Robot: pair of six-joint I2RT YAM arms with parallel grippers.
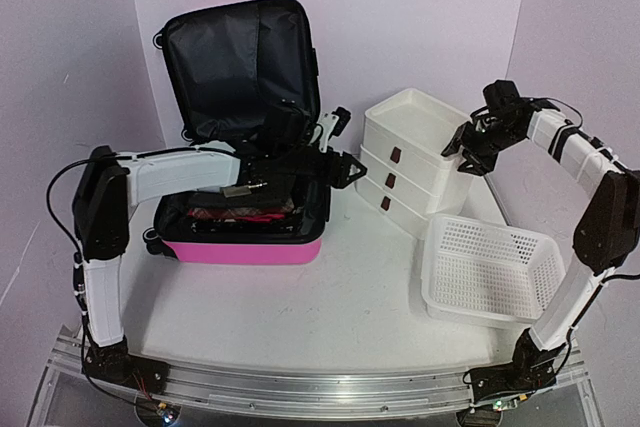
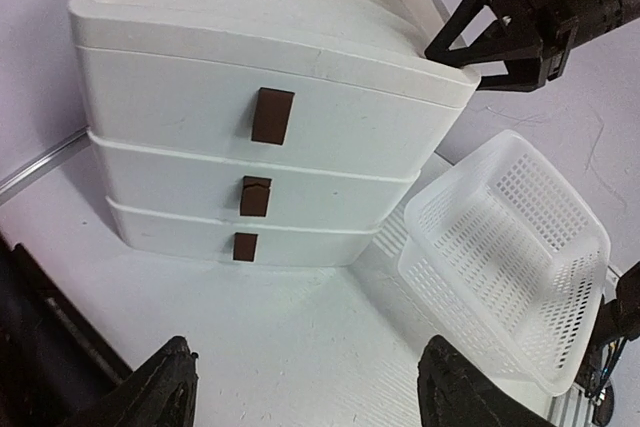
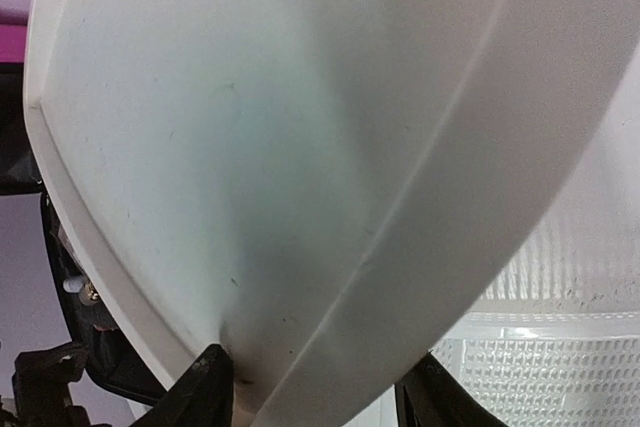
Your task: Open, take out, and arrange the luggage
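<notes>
Two arm bases (image 1: 110, 359) sit nearest; beyond, the table (image 1: 300, 317) carries one open pink luggage (image 1: 245, 247) at left, one three-drawer stack (image 1: 415, 147) and one mesh basket (image 1: 490, 267) at right. Left gripper (image 2: 312, 387) stands parted and empty beside the luggage; right gripper (image 3: 315, 392) straddles the stack's top corner, clamping indeterminate.

High rear overview; left wrist toward the drawer stack (image 2: 200, 117), right wrist hard against it
</notes>
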